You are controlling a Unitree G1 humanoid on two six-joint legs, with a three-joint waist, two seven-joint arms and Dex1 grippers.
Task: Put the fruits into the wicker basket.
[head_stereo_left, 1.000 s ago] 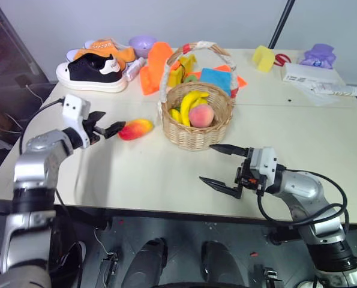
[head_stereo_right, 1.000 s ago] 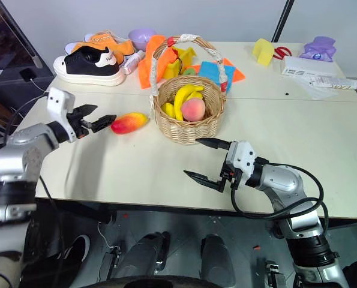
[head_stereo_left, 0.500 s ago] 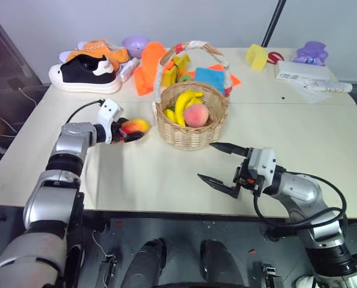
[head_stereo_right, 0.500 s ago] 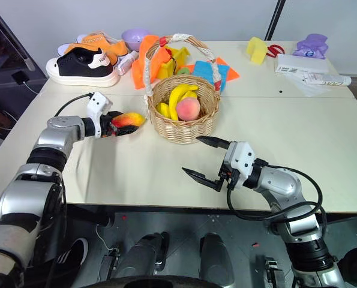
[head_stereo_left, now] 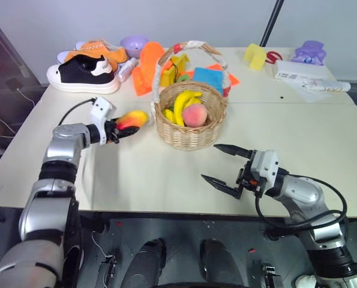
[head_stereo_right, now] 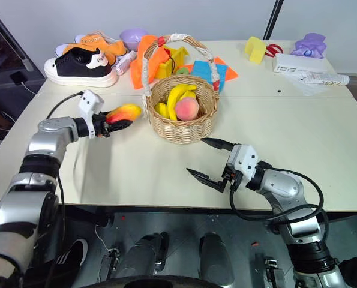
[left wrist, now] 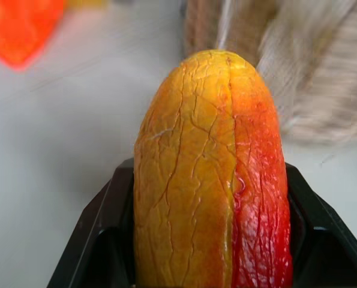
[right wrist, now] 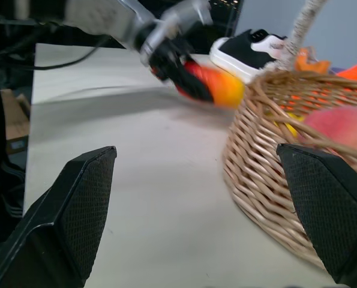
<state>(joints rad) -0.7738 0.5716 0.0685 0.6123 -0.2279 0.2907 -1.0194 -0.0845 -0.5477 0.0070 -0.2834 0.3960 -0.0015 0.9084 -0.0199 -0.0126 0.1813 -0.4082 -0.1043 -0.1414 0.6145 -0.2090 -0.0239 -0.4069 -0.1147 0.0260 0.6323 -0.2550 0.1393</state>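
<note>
Clamped on the mango [head_stereo_left: 132, 119], the left gripper [head_stereo_left: 119, 131] holds it off the table [head_stereo_left: 166, 174], just left of the basket [head_stereo_left: 193, 129]. Spread wide, the right gripper's [head_stereo_left: 225, 167] jaws hang empty over the table, in front of the basket. Inside the basket, the peach [head_stereo_left: 194, 115] lies beside the bananas [head_stereo_left: 181, 105].

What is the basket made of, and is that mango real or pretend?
The basket looks like light-tan woven wicker: you can see the strands crossing, and its handle is wrapped in white and red. The mango has a dull skin with fine cracks, more like painted foam or plastic than fruit, though I can't be sure.
</note>
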